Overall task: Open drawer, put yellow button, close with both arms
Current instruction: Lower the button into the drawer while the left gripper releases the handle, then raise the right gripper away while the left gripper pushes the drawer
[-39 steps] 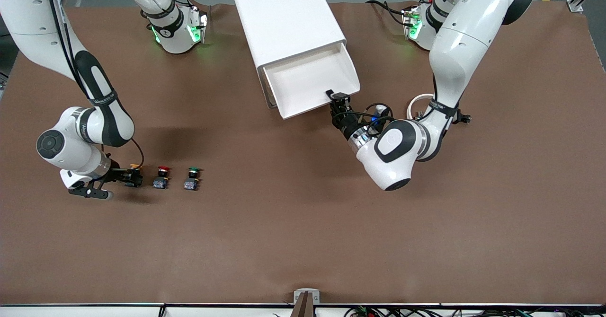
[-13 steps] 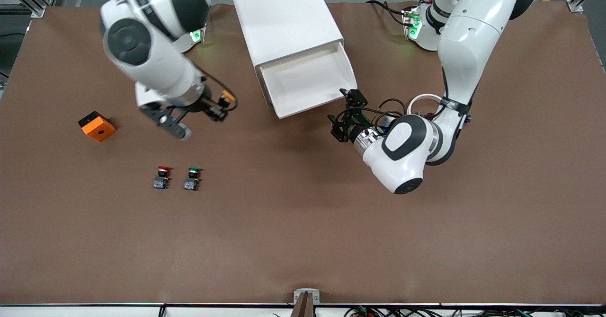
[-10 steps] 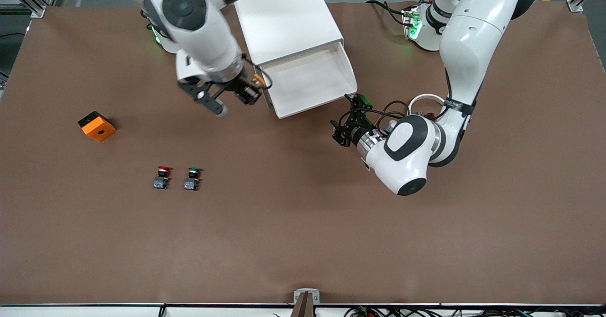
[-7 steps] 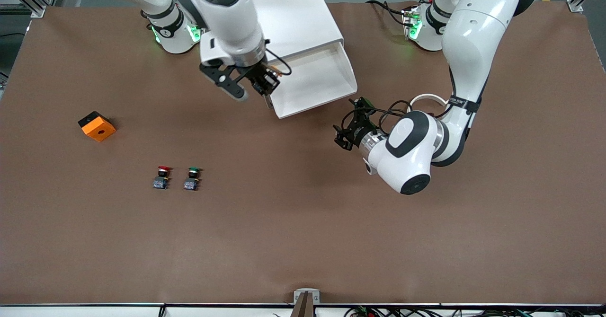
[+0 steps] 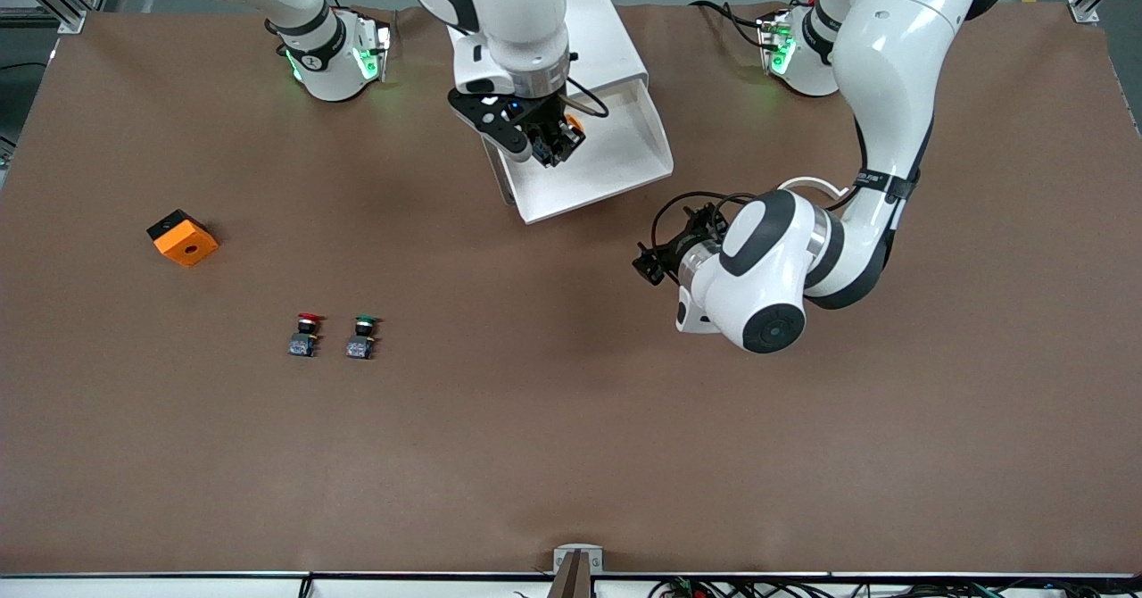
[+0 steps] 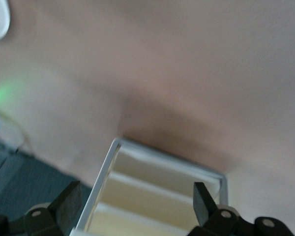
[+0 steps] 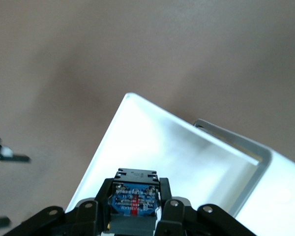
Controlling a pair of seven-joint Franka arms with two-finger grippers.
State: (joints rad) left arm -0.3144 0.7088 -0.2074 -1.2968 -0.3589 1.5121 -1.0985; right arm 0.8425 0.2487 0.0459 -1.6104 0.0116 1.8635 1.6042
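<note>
The white cabinet (image 5: 535,27) lies in the middle of the table near the robots' bases, with its uppermost drawer (image 5: 616,165) pulled open. My right gripper (image 5: 549,145) hangs over the open drawer, shut on the yellow button (image 5: 574,123). In the right wrist view my right gripper (image 7: 135,188) clamps the button's blue base block (image 7: 134,200) above the drawer's white floor (image 7: 177,152). My left gripper (image 5: 651,259) is open and empty over the table, off the drawer's front corner. In the left wrist view my left gripper (image 6: 135,209) faces the cream drawer fronts (image 6: 157,194).
A red-capped button (image 5: 306,334) and a green-capped button (image 5: 361,336) stand side by side toward the right arm's end. An orange block (image 5: 183,237) lies farther toward that end. A white cable loop (image 5: 803,186) sits by the left arm's wrist.
My right arm has carried the yellow button from the right arm's end of the table to over the open drawer. My left gripper has let go of the drawer's front and drawn away from it.
</note>
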